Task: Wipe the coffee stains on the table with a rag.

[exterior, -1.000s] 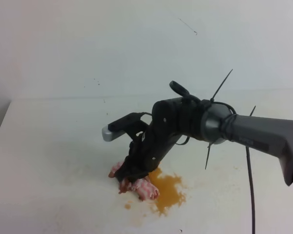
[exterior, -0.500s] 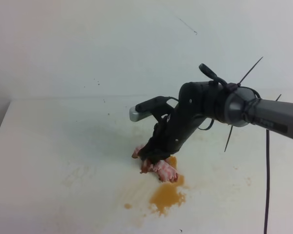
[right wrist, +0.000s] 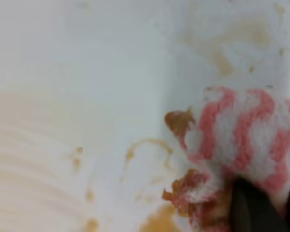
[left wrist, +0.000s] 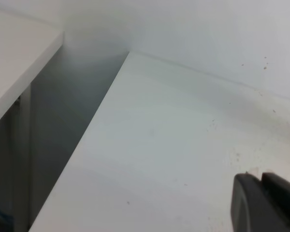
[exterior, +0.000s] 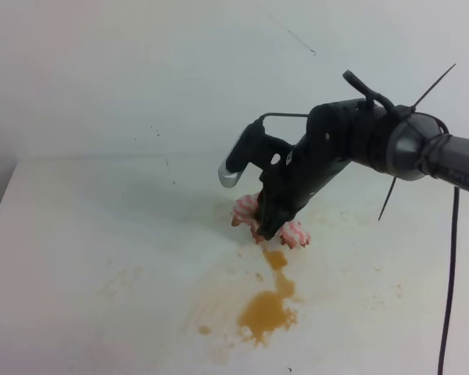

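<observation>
Centrally, right fingers (exterior: pixel 274 228) pinch the rag (exterior: pixel 295 233) w/ pink-white stripes, lifted off the white counter (exterior: pixel 86 234) just beyond the stains (exterior: pixel 267 311), an orange-brown blotch. Left fingers (left wrist: pixel 267 203) show at frame edge; can't tell if spread.

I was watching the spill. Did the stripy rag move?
Yes. The rag, held by the right gripper, slid off the orange coffee stains toward the wall, away from the camera.
</observation>
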{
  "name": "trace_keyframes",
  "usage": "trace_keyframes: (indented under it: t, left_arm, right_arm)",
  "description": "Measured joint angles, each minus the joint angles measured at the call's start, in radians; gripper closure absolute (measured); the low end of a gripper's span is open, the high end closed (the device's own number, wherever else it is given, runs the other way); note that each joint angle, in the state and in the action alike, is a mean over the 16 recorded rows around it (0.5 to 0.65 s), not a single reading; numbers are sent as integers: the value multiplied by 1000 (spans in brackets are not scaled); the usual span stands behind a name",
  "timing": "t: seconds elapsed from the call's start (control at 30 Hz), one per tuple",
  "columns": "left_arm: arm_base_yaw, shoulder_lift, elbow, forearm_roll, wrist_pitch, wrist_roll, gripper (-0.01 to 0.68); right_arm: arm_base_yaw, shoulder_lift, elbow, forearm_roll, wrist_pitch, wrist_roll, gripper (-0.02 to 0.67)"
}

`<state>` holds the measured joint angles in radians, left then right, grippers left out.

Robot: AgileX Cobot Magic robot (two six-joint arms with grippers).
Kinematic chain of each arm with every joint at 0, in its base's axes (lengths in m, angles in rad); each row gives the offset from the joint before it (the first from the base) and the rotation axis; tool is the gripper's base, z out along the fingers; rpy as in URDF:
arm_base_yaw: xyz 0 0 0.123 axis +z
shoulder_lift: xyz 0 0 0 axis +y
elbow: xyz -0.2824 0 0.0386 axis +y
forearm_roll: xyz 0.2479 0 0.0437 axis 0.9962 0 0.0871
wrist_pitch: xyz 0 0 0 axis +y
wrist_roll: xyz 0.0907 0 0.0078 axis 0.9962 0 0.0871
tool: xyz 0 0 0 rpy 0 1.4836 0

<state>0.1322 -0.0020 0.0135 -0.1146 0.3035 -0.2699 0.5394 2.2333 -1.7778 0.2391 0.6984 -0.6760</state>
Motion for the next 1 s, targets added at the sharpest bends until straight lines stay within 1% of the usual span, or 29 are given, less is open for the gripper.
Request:
trace_keyframes:
  t: [0.23, 0.57, 0.77, 1.0]
  left_arm:
    - [0, -2, 2, 0, -2, 0, 675]
    - [0, -4, 8, 0, -2, 0, 675]
    - [0, -4, 8, 0, -1, -1, 676]
    - [0, 2, 6, 0, 2, -1, 676]
  right_arm:
    - [-22, 15, -2, 26, 52, -120, 610]
    - [-20, 42, -2, 145, 172, -175, 610]
    - [16, 46, 2, 194, 229, -189, 610]
    - [88, 45, 21, 218, 260, -188, 610]
